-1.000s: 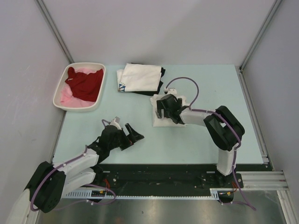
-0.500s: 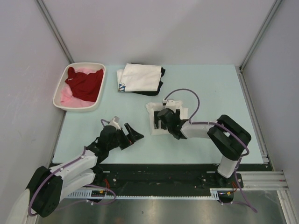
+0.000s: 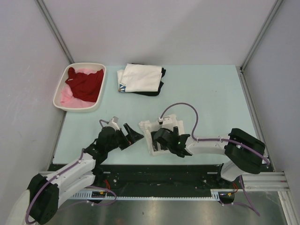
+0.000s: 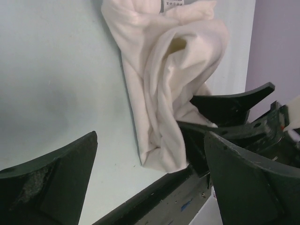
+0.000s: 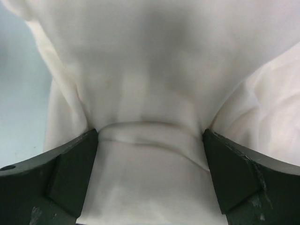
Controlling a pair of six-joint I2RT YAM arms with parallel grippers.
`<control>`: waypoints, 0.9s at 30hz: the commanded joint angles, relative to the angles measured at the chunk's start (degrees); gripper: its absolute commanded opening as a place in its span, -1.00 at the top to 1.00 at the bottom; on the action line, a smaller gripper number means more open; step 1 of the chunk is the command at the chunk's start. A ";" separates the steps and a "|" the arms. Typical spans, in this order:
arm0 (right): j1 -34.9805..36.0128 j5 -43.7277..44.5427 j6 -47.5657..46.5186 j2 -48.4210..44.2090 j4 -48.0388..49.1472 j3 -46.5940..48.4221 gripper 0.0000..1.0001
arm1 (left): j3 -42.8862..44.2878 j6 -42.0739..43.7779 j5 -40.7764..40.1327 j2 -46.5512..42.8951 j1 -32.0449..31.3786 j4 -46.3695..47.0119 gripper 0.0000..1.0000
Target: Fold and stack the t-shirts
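Note:
A crumpled cream-white t-shirt (image 3: 149,131) lies on the table near the front edge. My right gripper (image 3: 164,141) sits on top of it, jaws wide apart, the cloth bunched between the fingers (image 5: 70,173); the t-shirt (image 5: 154,70) fills the right wrist view. My left gripper (image 3: 132,135) is open and empty just left of the t-shirt (image 4: 164,84), above bare table; the left wrist view also shows the right arm's dark fingers (image 4: 234,101) behind the cloth. A folded cream t-shirt (image 3: 140,77) with a small blue mark lies on a black one (image 3: 161,80) at the back.
A white oval basin (image 3: 62,79) at the back left holds a dark red shirt (image 3: 84,84) over a pink one (image 3: 66,97). The table's near edge and black rail (image 3: 164,168) run just below both grippers. Grey walls stand on three sides.
My right gripper has moved from mid-table toward the near edge and a little left, and the cream t-shirt came with it. My left gripper stayed almost in place, still open.

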 commanded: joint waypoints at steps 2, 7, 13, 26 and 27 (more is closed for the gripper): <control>-7.43 -3.78 -5.02 -2.23 -11.41 2.10 -0.99 | 1.58 0.91 -0.78 1.51 0.16 -1.56 -1.00; -14.63 -4.56 -11.09 -2.15 -8.78 8.08 -0.99 | 1.76 0.91 -1.22 2.21 0.25 -1.56 -1.00; -19.31 -11.59 -12.07 -1.54 -6.13 12.65 -0.99 | 2.20 1.44 -1.66 2.04 0.25 -2.44 -0.99; -16.41 -14.94 -9.60 -3.55 -7.36 16.78 -0.99 | 2.55 1.62 -1.31 7.31 0.25 0.90 -0.99; -16.23 -14.94 -9.69 -3.56 -7.36 16.96 -0.99 | 2.20 1.53 -1.22 7.75 0.25 1.69 -0.99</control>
